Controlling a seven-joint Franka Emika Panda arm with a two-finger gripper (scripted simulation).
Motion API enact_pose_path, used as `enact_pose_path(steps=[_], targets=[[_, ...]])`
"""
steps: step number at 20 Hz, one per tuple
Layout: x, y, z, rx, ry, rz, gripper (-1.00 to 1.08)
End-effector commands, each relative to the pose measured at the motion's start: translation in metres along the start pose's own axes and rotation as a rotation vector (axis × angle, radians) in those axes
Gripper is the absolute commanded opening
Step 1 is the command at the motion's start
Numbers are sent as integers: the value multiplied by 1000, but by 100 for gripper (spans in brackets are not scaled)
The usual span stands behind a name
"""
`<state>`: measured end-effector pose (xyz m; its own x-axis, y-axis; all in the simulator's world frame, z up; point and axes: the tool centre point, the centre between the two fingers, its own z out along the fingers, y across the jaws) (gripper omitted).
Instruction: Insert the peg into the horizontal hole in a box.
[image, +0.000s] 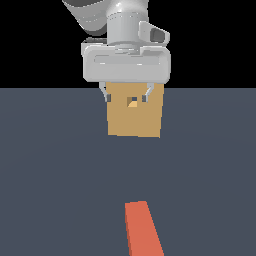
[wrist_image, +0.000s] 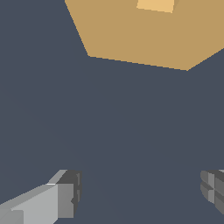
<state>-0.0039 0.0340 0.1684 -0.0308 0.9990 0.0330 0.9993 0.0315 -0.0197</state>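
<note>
The tan box (image: 134, 117) stands on the dark floor in the middle of the exterior view, with its small square hole (image: 132, 103) in the face toward the camera. The box also shows in the wrist view (wrist_image: 144, 39), and the hole's edge (wrist_image: 156, 5) sits at that picture's border. The peg (image: 143, 229) lies on the floor near the front; only its orange-red end shows, the pale end is out of view. My gripper (image: 126, 96) hangs open and empty in front of the box's upper part, far from the peg. Its fingers (wrist_image: 61, 199) stand wide apart.
The dark grey floor (image: 55, 170) spreads around the box and peg. Nothing else stands on it in these views.
</note>
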Motion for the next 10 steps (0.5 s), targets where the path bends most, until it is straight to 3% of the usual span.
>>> enact_pose_path(steps=[1,10], targets=[[0,0,0,0,0,0,100],[-28,0,8,-1,-3,-10,100]])
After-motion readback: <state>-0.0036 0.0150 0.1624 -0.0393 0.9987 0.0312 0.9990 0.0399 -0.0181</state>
